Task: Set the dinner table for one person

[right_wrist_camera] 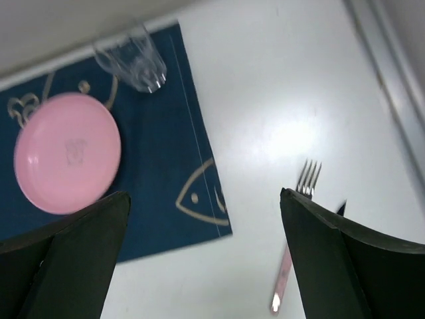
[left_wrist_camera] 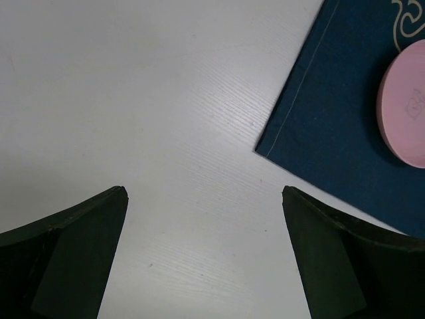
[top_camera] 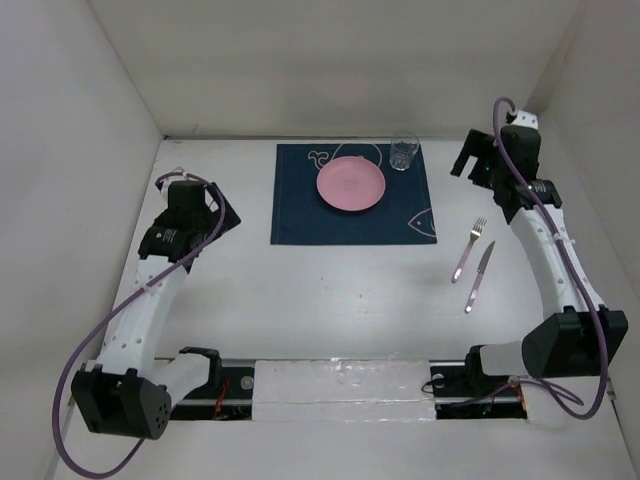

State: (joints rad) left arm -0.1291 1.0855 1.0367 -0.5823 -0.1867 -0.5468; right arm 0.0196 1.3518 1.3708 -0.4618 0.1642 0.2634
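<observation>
While both arms stand at the near edge, I read the top view first. The dinner table (top_camera: 330,300) fills the floor of the view and is walled by white panels. A navy placemat (top_camera: 300,215) lies on its far half, and a pink plate (top_camera: 351,184) rests on the mat. A clear glass (top_camera: 404,153) stands upright at the mat's far right corner. On bare tabletop to the right of the mat, apart from it, a fork (top_camera: 468,250) and a knife (top_camera: 479,277) lie side by side, with the fork nearer the mat. The left gripper (top_camera: 226,213) hangs just left of the mat. The right gripper (top_camera: 466,160) is near the glass, toward the far right wall. I cannot judge either pincer from this height.

From the left wrist view, I see the two dark fingers (left_wrist_camera: 66,266) spread wide apart, with only white tabletop between them. The mat's corner and the plate's rim show at the right.

From the right wrist view, I see these fingers (right_wrist_camera: 345,266) also set wide apart and holding nothing. The mat, plate and glass lie to the left. The fork lies just beside the right-hand finger, which hides most of the knife.
</observation>
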